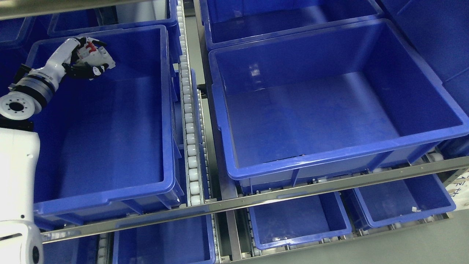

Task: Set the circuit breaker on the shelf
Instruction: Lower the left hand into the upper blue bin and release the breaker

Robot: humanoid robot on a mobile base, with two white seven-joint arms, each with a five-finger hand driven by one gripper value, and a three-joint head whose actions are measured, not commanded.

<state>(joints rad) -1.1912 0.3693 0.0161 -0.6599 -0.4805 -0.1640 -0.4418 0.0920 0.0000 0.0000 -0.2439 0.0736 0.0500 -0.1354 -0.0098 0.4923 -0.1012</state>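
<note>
**Breaker held over left bin, not yet released**

Left hand (88, 60): fingers curled around the breaker (92, 51), a small white block with a red part on top. Dark fingertips wrap under and around its lower side; the block sits high in the grasp, red part facing up and toward the rear wall. Grip looks secure, though the underside contact is hidden by the fingers.

Breaker position: above the inside of the left bin (166, 110), near its back-left corner, apart from the floor of the bin. Judged as carry height, held clear of the rim so the block can be lowered inside rather than dropped over the wall.

Arm pose: left arm (18, 154) rises from the lower left edge, forearm near vertical, then bends at the wrist joint (16, 106) so the hand reaches up and rightward over the bin's left wall. Hand is tilted, palm roughly sideways toward the bin's centre.

Surroundings: left bin shows no contents. Roller track (188, 121) runs between it and the right bin (403, 141), likewise bare inside. Both sit on the shelf behind its front rail (293, 192); smaller bins lie below.

Right hand: not visible.

Judgement: transport stage nearly done; lowering and release remain.
</note>
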